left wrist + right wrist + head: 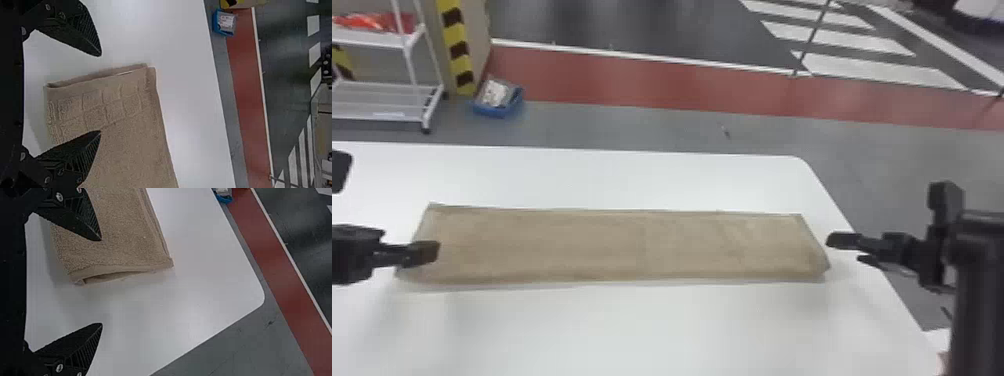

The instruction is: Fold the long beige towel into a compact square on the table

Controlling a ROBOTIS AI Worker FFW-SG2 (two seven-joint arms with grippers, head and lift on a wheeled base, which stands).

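Straddling one short end of the beige towel (117, 111), the L gripper (100, 94) in the L wrist view has its fingers spread w/ nothing pinched: one finger over the cloth, the other past the end, above bare table (188, 98). Prob. set that way so closing would catch the end hem; layers at that edge suggest a lengthwise fold is done, so all of them need catching or the top one may slip free. Gap down to the cloth: can't tell. R wrist view: same idea mirrored, R gripper (101, 282) fingers wide apart, nothing held, one over the towel, one beyond its opposite end, where the layers gape a bit. Head view: towel lies flat on the table as a long strip, L to R, w/ a gripper at each end, prob. b/c either end can be brought to the middle for the next fold. Around: shelving rack (382, 42), striped pillar (457, 45) & blue bin (494, 111), all on the floor past the far edge, so out of the way. Main snag is the table's slanting R edge, near the R gripper; little room for cloth to swing out.
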